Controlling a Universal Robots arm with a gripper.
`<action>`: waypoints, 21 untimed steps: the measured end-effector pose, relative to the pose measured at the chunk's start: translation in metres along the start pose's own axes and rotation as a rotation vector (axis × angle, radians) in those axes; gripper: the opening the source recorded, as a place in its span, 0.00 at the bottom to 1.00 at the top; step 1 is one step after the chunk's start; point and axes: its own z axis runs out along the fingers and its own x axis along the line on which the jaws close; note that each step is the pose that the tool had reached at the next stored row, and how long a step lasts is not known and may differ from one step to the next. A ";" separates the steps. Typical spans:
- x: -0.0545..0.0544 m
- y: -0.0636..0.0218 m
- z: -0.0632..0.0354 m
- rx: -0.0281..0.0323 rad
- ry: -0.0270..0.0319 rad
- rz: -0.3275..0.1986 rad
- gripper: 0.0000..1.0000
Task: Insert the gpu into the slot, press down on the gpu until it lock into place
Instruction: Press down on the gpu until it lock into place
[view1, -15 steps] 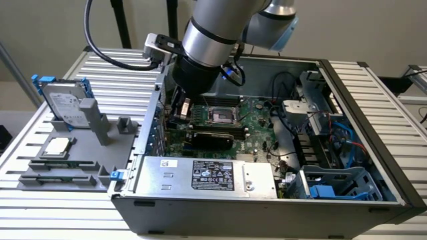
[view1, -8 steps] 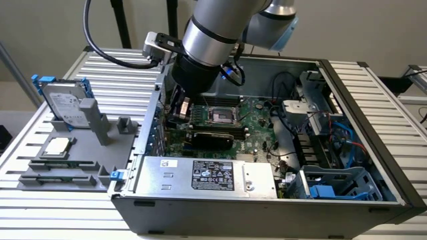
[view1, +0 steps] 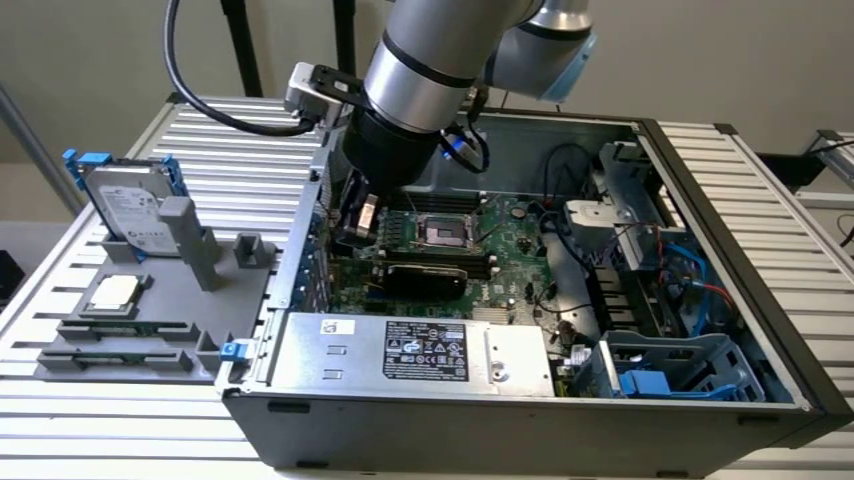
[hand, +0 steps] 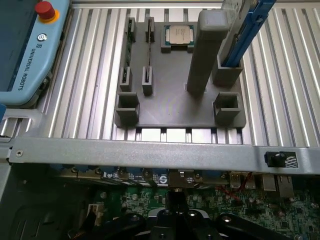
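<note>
The grey labelled power-supply box (view1: 414, 352) fills the exterior view's lower centre; just above it the thin flat black gpu (view1: 424, 277) lies on the green motherboard (view1: 514, 262); the gripper (view1: 358, 222), fingers together, hangs over the board's left part.

Flat black gpu (view1: 424, 275), lying level across the green motherboard inside the open case, just behind the grey power-supply box

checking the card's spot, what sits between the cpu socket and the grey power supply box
The black gpu, lying across the green motherboard between the cpu socket and the power supply box, in the exterior view.
</note>
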 end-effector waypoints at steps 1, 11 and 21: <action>0.000 0.0001 0.0001 -0.0006 -0.0014 0.004 0.11; 0.002 0.0001 0.0001 -0.0193 -0.0076 0.037 0.11; 0.002 0.0003 -0.0004 -0.0266 -0.0202 0.079 0.11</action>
